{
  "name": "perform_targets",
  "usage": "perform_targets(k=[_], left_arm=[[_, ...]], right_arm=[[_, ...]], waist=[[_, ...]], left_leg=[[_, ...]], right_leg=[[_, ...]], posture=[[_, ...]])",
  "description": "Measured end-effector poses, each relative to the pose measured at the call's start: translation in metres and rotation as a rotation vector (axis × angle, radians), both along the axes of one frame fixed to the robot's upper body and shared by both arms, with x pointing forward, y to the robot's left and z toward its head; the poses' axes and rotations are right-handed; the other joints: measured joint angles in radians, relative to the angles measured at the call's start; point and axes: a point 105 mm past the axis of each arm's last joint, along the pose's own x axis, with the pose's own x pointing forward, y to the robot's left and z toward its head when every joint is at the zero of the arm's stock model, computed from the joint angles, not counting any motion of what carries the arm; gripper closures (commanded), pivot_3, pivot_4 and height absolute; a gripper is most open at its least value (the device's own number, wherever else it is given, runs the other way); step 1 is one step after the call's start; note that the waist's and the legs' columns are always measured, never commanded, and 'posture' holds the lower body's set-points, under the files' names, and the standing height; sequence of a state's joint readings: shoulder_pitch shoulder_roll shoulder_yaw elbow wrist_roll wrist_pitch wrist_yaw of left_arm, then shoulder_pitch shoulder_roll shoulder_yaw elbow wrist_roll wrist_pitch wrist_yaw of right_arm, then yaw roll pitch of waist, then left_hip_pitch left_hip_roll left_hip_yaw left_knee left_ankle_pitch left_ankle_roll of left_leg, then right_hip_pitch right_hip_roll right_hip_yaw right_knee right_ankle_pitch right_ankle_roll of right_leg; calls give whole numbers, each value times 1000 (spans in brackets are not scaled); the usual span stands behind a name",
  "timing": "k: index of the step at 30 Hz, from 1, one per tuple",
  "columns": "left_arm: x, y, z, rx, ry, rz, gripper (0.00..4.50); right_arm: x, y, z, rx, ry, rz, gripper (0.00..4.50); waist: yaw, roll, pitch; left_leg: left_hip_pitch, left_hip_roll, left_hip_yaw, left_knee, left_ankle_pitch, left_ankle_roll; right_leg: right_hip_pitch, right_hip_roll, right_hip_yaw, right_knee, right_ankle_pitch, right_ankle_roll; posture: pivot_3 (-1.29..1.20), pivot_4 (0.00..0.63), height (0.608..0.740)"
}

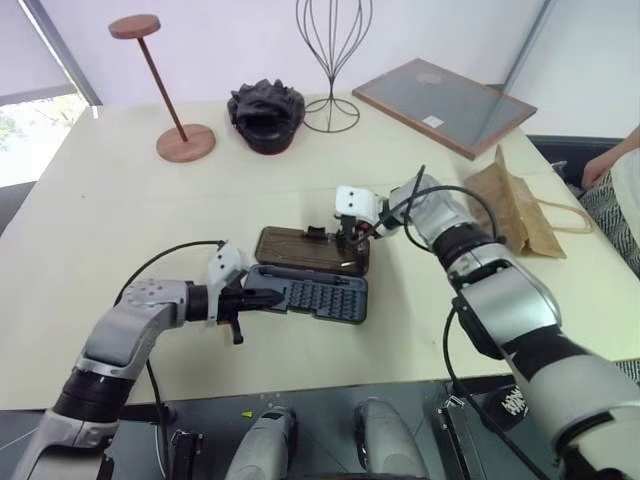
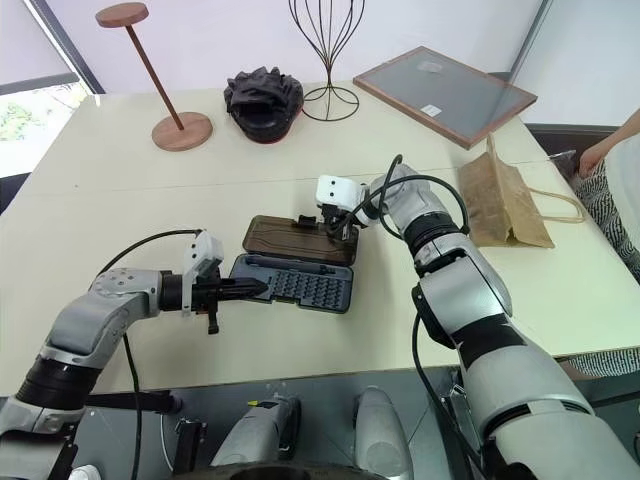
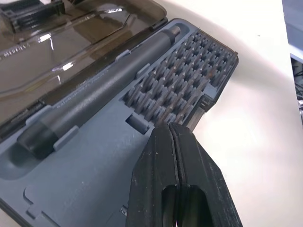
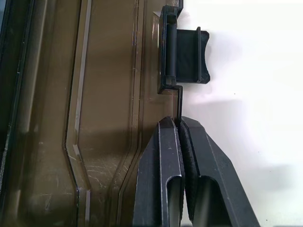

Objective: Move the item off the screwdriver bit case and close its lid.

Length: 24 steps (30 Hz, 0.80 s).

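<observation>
Two black claws (image 4: 180,124) pinched — smoky ridged lid (image 4: 94,94) edge clamped.

Nothing can be read with certainty: faint raised lettering runs along the screwdriver handle (image 3: 90,92) in the case and along the translucent lid (image 3: 28,52), and the framed board (image 1: 443,104) carries a small white label, all illegible.

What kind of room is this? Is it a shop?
Probably a workroom or test room, not surely a shop. A big pale table holds display-style things: a wooden stand, a wire stand and a framed board, plus a screwdriver bit case.
</observation>
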State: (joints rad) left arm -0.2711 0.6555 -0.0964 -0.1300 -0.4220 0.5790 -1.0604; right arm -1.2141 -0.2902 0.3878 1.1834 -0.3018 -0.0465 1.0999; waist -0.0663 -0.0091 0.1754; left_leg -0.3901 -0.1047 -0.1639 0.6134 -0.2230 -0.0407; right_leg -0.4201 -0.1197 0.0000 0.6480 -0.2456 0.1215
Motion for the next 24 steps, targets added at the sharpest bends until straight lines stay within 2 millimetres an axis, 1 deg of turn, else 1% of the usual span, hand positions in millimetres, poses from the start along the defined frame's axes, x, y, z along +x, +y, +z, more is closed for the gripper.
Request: perform_targets(k=[6, 10, 14, 19, 24], left_arm=[[2, -1, 1, -6, -11, 13, 4500], [8, -5, 8, -25, -33, 29, 4500], [15, -5, 15, -32, -54, 42, 4500], [21, -3, 16, -38, -53, 55, 4500], [30, -3, 25, -77, -66, 84, 4500]], right_arm=[[0, 1, 2, -41, -88, 65, 4453], [-2, 0, 5, -55, -145, 105, 4453], [-5, -3, 10, -56, -160, 111, 4453], [-11, -9, 12, -67, -179, 107, 4453], [-17, -7, 22, -70, -228, 121, 4453]], waist=[[0, 0, 0], [3, 0, 0], [8, 0, 0], [21, 0, 1], [23, 0, 1]], left_leg=[[0, 0, 0, 0, 0, 0], [0, 0, 0, 0, 0, 0], [-2, 0, 0, 0, 0, 0], [-3, 0, 0, 0, 0, 0], [-3, 0, 0, 0, 0, 0]], right_leg=[[0, 0, 0, 0, 0, 0], [0, 0, 0, 0, 0, 0], [-2, 0, 0, 0, 0, 0], [-3, 0, 0, -1, 0, 0], [-3, 0, 0, -1, 0, 0]], posture=[[0, 150, 734], [0, 150, 734], [0, 150, 734], [0, 150, 734], [0, 150, 734]])
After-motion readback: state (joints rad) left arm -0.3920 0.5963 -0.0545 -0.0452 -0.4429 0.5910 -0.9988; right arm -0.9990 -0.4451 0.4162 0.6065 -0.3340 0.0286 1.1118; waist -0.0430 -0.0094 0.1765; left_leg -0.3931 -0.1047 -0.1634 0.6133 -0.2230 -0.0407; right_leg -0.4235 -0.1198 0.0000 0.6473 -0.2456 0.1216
